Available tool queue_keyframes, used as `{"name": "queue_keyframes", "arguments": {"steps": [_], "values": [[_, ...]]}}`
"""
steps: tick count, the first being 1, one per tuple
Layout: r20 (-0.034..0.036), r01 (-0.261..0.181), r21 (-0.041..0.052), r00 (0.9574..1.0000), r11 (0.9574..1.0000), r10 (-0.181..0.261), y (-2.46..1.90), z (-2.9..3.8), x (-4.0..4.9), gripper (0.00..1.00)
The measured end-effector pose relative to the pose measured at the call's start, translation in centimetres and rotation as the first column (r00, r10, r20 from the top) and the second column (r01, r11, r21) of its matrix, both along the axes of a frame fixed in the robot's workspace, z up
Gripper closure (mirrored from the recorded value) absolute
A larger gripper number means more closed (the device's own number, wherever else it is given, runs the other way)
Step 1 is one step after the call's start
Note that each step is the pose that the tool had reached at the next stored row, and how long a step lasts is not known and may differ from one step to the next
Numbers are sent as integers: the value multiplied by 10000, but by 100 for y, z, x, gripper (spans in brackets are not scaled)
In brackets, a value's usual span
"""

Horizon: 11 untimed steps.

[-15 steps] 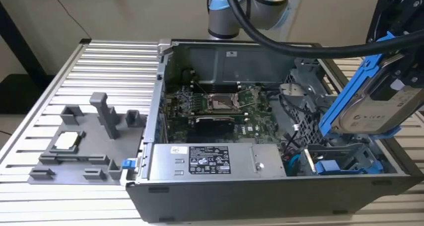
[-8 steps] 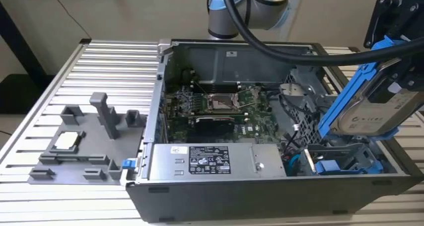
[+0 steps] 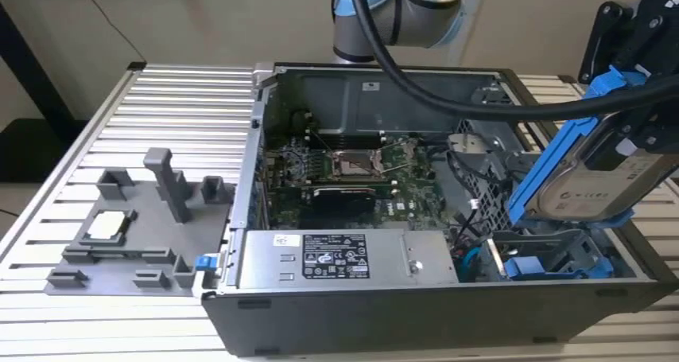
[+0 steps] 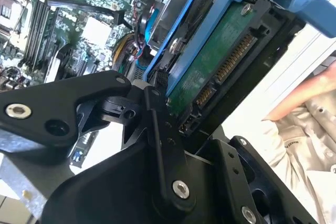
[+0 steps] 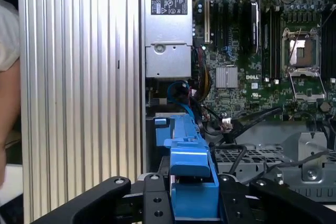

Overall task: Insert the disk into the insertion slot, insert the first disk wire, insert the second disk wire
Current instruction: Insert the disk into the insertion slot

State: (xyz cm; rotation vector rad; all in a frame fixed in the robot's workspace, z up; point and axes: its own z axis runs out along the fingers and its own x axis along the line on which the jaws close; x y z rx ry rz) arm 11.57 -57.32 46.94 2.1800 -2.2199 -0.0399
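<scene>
I hold the disk (image 3: 594,185) on edge in its blue frame (image 5: 190,156), tilted, with my end effector (image 5: 191,199) clamped narrow on the frame's two sides. In the second wrist view the disk's green circuit board (image 4: 220,61) and its connector face the camera. The disk hangs in the air above the slot (image 3: 560,249), at the near corner of the open computer case (image 3: 424,314) on the exterior view's right, not touching it. My arm (image 3: 398,12) stands behind the case, and a thick black cable (image 3: 467,103) sweeps from it across to my wrist. Inside the case lie the green motherboard (image 3: 351,167) and the grey power-supply box (image 3: 329,258). The case sits on a ribbed counter (image 3: 138,99) beside a grey parts holder (image 3: 138,219). A person's arm (image 4: 304,98) shows beyond the counter's edge.
</scene>
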Motion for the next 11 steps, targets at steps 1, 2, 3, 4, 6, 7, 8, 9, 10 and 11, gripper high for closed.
{"name": "queue_keyframes", "arguments": {"steps": [1,2,3,4,6,7,8,9,10,11], "values": [[0,0,1,10000,10000,0,0,-9,0,67],[0,0,1,10000,10000,0,0,-18,0,67],[0,0,1,10000,10000,0,0,-27,0,67],[0,0,1,10000,10000,0,0,-36,0,67],[0,0,1,10000,10000,0,0,-54,0,67],[0,0,2,10000,10000,0,0,-64,0,67],[0,0,1,10000,10000,0,0,-73,0,67],[0,0,1,10000,10000,0,0,-82,0,67],[0,0,1,10000,10000,0,0,-92,0,67],[0,0,2,10000,10000,0,0,-104,0,67]]}}
